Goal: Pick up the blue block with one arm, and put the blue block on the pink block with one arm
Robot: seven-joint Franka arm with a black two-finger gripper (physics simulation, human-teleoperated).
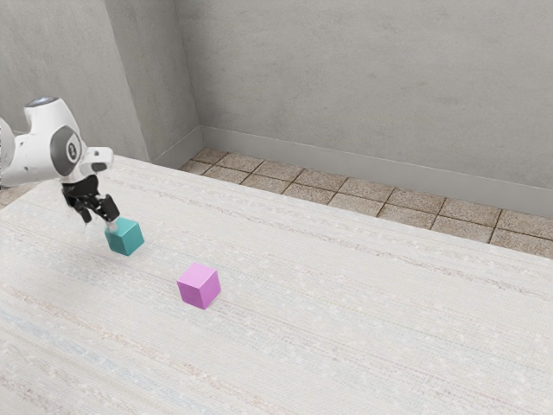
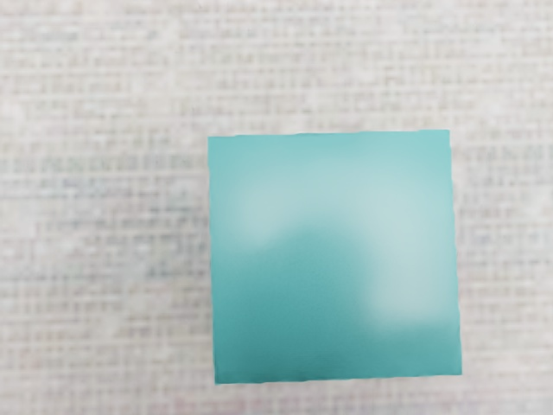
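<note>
Exterior view: plain grey walls [image 1: 363,78] meet in a corner above a strip of brown tiled floor [image 1: 389,201], and a pale, wood-grained table [image 1: 346,328] takes up the foreground. The white arm [image 1: 47,147] comes in at the exterior view's left edge, with its black gripper [image 1: 97,216] pointing down over the table. The two fingers stand spread apart, pinching nothing. The blue block [image 1: 125,236], teal in shade, sits just below the gripper and slightly toward the exterior view's right. Its upper corner is close under the nearer fingertip, and I cannot tell whether the two touch. The pink block [image 1: 199,286] lies on the table nearer the camera and further to the exterior view's right. It is apart from the blue block, with bare tabletop between them, and nothing stands on top of it.

Wrist view: the same pale woven-looking table [image 2: 104,216] surface forms the background. The blue block [image 2: 333,259] lies directly under the hand, its flat top face turned squarely up at the camera, edges roughly parallel to the frame. A soft darker patch crosses the middle of that face.
</note>
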